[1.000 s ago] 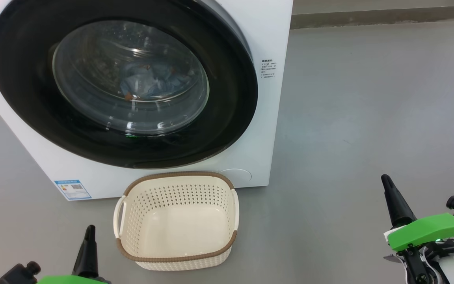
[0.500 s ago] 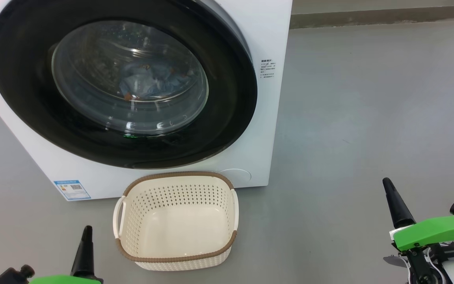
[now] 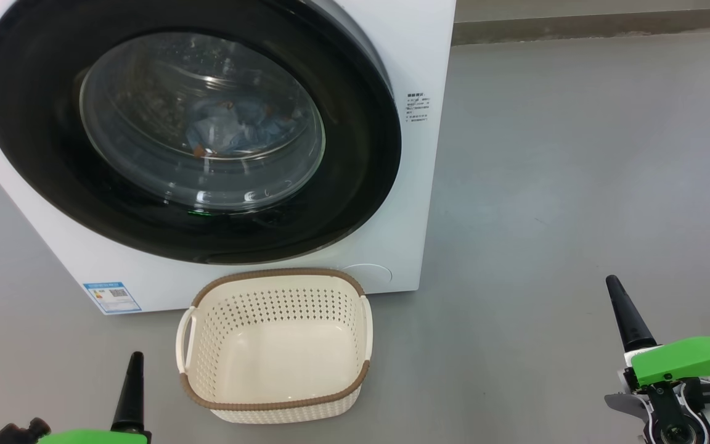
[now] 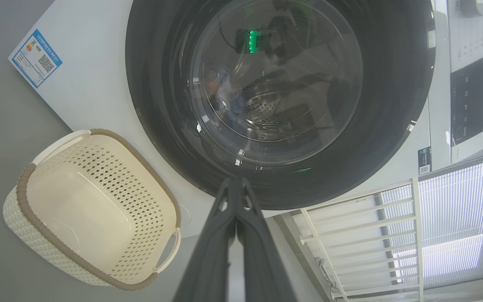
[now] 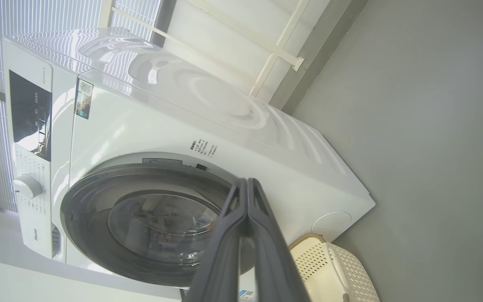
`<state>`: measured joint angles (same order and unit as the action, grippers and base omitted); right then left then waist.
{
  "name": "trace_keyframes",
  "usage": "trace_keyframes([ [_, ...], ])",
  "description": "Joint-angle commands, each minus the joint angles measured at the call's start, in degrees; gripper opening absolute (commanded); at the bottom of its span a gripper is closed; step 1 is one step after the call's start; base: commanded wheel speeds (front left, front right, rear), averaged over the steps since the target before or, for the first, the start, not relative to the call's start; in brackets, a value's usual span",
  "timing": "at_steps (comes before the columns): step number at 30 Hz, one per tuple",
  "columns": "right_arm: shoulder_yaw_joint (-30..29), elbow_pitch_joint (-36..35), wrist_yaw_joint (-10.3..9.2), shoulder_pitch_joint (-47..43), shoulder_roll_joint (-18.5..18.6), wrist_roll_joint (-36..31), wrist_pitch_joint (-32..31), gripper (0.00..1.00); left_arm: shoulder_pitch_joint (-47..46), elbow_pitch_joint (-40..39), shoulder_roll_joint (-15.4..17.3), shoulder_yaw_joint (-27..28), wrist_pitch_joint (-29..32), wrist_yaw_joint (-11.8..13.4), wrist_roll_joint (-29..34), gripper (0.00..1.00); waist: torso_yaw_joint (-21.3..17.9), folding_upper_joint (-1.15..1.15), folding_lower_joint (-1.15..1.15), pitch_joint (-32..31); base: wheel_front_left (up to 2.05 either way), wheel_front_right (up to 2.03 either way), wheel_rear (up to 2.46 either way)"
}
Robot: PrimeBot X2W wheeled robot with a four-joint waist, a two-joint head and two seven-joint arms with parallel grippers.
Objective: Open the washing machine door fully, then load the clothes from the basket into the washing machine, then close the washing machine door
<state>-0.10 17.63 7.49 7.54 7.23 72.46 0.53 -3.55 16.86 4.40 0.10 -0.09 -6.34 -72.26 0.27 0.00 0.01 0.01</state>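
The white washing machine [image 3: 416, 55] fills the upper left of the head view, and its glossy black round door [image 3: 40, 142] lies flat against the front, closed. Through the door's glass bowl I see the light-blue clothes [image 3: 238, 126] lying in the drum. The cream basket [image 3: 275, 296] with a brown rim stands on the floor right in front of the machine, with nothing in it. My left gripper [image 3: 135, 357] is at the lower left, shut, just left of the basket. My right gripper [image 3: 612, 282] is at the lower right, shut and holding nothing, well away from the machine.
Bare grey floor [image 3: 577, 185] stretches to the right of the machine up to a wall base. In the left wrist view a white railing [image 4: 350, 235] and slatted blinds stand beside the machine [image 4: 94, 75]. The machine's control panel [image 5: 29, 113] and dial face the right wrist view.
Both grippers have stayed almost still in the head view, the right one only drifting slightly right. The door, the basket and the clothes have stayed put.
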Motion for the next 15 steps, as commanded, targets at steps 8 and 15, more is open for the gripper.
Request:
trace_keyframes([
  [8,-1.09,-2.11,0.04,0.09,-0.77,5.27,-1.76,0.00,-2.64,-1.86,0.12,2.65,1.66,-0.53,-4.93,0.00,-0.06,0.00,0.00,0.00,0.00,0.00,0.00],
  [15,-2.29,-2.38,0.03,-0.16,-1.56,8.65,-2.94,0.00,-2.74,-1.97,-0.26,3.55,2.81,-0.67,-8.38,0.00,-0.11,0.00,0.00,0.00,0.00,0.00,0.00],
])
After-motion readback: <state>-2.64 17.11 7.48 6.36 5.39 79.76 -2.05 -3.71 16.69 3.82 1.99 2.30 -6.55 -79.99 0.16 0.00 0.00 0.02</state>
